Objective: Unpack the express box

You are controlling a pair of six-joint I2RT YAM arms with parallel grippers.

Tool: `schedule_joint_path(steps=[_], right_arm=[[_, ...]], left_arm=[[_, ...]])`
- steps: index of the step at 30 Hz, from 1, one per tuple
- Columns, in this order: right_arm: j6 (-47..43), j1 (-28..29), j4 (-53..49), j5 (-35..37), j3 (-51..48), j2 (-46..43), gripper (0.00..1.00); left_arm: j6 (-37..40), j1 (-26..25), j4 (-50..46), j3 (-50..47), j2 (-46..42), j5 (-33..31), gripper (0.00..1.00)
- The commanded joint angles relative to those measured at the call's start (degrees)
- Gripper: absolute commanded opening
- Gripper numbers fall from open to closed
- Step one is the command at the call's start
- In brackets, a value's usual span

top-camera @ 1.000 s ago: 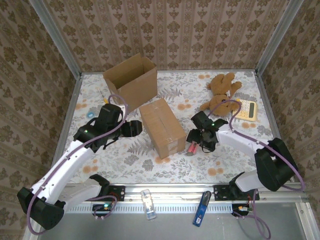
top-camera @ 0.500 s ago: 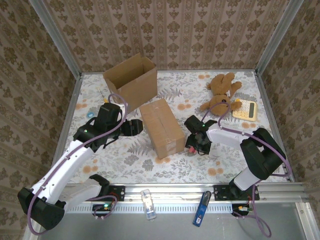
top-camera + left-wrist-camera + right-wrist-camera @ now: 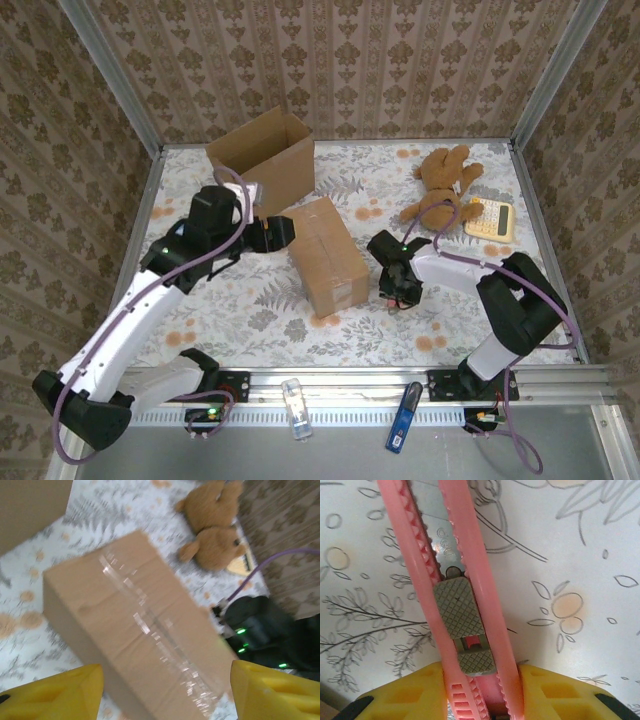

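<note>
Right hand (image 3: 481, 696) pinches the ridged pink plastic cutter (image 3: 451, 555). Left hand (image 3: 167, 690) is spread, facing the rectangular taped cardboard box (image 3: 120, 610).

A sealed brown cardboard box (image 3: 325, 255) is lying flat and angled on the floral tabletop (image 3: 260, 315), clear tape (image 3: 145, 625) running along its top seam. A pink utility knife (image 3: 455, 595) with a grey slider is lying just right of it
</note>
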Motion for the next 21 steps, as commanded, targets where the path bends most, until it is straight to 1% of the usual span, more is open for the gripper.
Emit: schedule_joint_path(steps=[1,6,8,12,17,19,21], right_arm=[[-0.95,0.29,-1.82,3.43,2.97,0.07,0.36],[-2.65,-1.08,-7.6,5.41,6.29,-4.37,0.36],[-3.06,-1.73,-9.4,6.08,6.95,-7.27,0.35],[-4.29,-3.3,-12.09,6.18,7.81,-13.76,0.35],[-7.29,-4.4,-14.95,5.05,10.82,-18.36,0.35],[-9.25,-4.39,-15.29,3.72,12.37,-20.1,0.35],[-11.86,-4.3,-14.71,1.77,13.74,-21.93,0.35]], left_arm=[[-3.35,-0.78,2.21,7.46,-0.18,0.33,0.67],[-5.5,-0.87,3.71,15.16,-0.06,-0.73,0.57],[-5.59,-0.87,4.95,16.89,-0.05,-0.12,0.55],[-6.11,-0.87,8.41,17.3,0.29,2.18,0.51],[-6.4,-1.62,8.84,16.65,1.52,1.41,0.47],[-5.24,-3.69,9.16,16.19,2.48,-0.54,0.47],[-4.28,-4.47,8.6,15.92,3.97,-0.7,0.49]])
